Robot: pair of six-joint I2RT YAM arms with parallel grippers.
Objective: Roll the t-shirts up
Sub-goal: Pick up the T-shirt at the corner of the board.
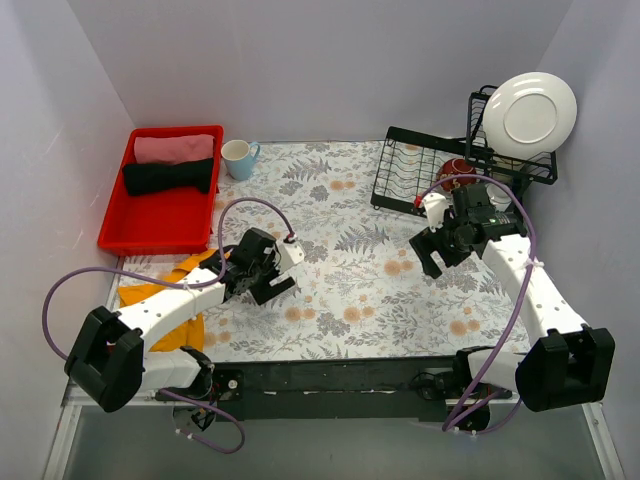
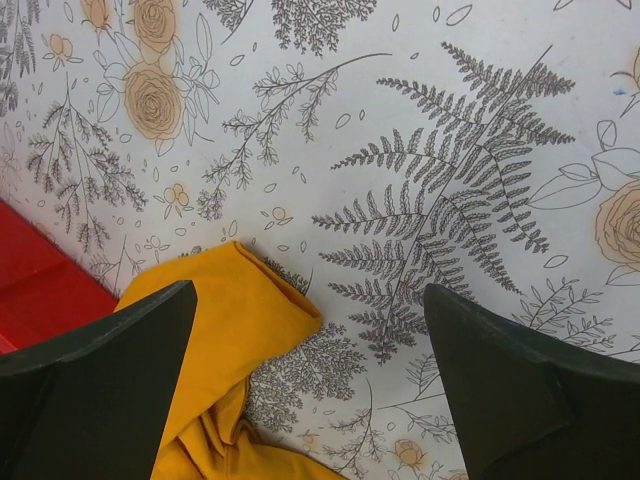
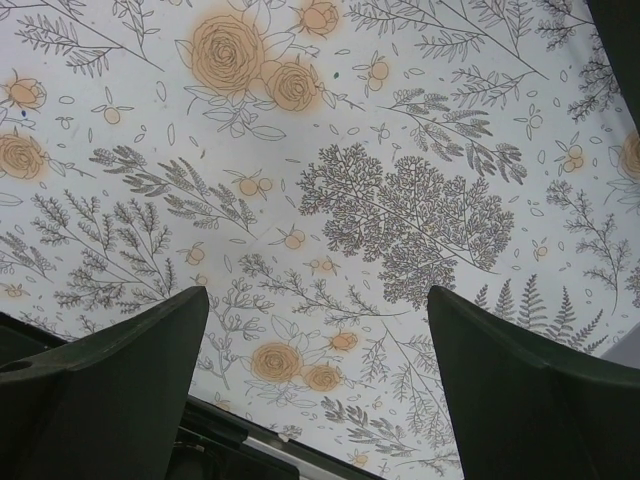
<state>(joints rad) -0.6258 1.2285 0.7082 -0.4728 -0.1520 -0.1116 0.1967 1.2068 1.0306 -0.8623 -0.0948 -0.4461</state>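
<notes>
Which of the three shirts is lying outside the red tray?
The orange-yellow t-shirt, crumpled on the floral tablecloth just in front of the tray. The pink bundle and the black bundle both lie rolled inside the red tray.

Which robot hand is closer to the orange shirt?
Left. The left hand is over the edge of the orange shirt; the right hand is far away by the dish rack.
</notes>
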